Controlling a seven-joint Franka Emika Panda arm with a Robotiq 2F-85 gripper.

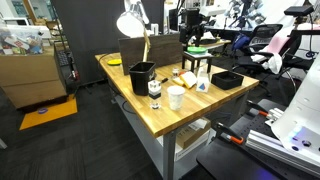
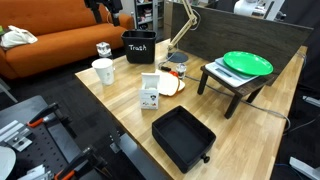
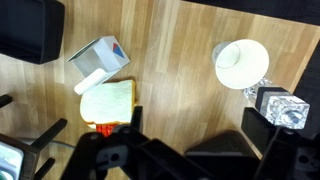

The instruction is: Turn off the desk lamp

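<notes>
Tall lamp (image 1: 130, 22) at the far side of the table (image 1: 150, 122), white shade high above everything else and glowing bright, thin brass stem slanting down behind the bin (image 1: 141, 75). Only the stem (image 2: 183, 25) caught in an exterior view (shade cut off by the top edge), foot just beside the bin (image 2: 140, 46) labelled "Trash".

Near the bin, a white cup (image 2: 103, 70), upright, close to the table edge facing the orange sofa (image 2: 50, 40). Small carton (image 2: 150, 92) mid-table, bread (image 2: 170, 86) just beside it. Black tray (image 2: 183, 137) nearer the camera, well apart from the lamp. Green plate (image 2: 247, 63) on top of a low dark stool (image 2: 232, 88).

Gripper (image 3: 170, 155) in the wrist view only as dark blurred shapes along the bottom edge, hanging above the table. Below it: bread (image 3: 108, 100), carton (image 3: 98, 60) standing upright, cup (image 3: 241, 63) seen from above, a corner of the tray (image 3: 30, 28). Fingers spread.
</notes>
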